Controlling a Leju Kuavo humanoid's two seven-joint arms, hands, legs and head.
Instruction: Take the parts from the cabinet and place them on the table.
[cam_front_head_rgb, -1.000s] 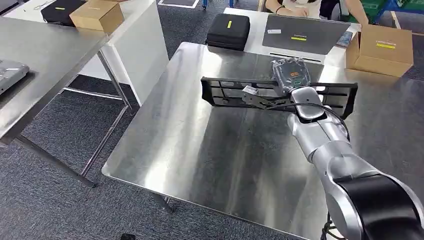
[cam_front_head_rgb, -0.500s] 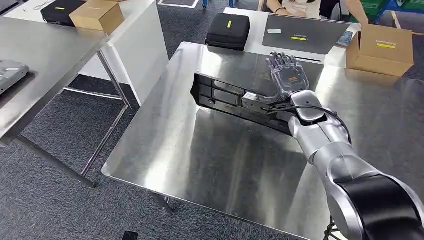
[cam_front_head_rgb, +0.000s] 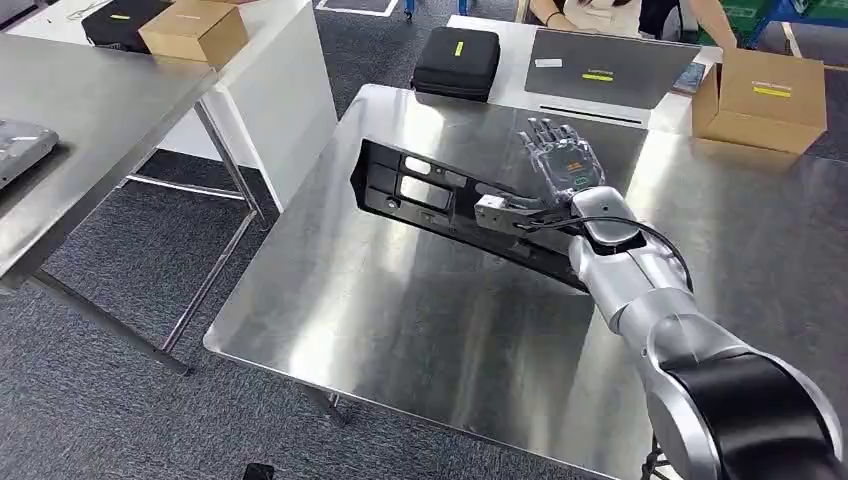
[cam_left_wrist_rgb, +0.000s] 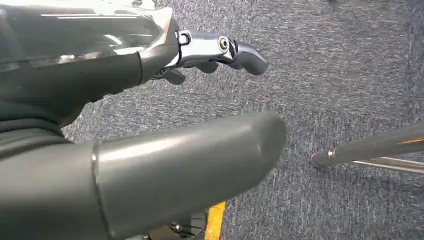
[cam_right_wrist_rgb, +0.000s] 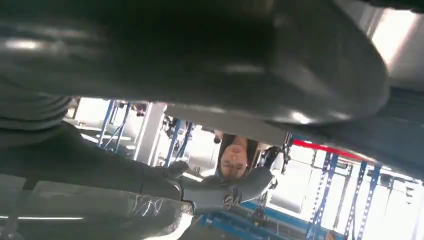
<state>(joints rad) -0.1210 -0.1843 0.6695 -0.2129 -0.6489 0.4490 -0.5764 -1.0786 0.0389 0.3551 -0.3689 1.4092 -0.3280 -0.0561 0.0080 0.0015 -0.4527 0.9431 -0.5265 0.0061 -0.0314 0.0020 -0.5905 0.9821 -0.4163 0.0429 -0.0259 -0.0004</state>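
When seen from the head view: placing step, judged near its end. 1 long black part (cam_front_head_rgb: 455, 215) down on the steel surface (cam_front_head_rgb: 400, 340), centre of frame, long axis slanting from upper left to lower right, far end pointing toward the surface's left edge. Right hand (cam_front_head_rgb: 558, 158) just behind it, fingers (cam_front_head_rgb: 545, 132) spread, released, gripping nothing. Next, probably: stay low at the part and turn it on the table, then off for another. Left wrist view: left hand (cam_left_wrist_rgb: 150, 160) over carpet (cam_left_wrist_rgb: 340, 90), fingers (cam_left_wrist_rgb: 225, 47) apart, empty. Right wrist view: same released fingers, nothing between.
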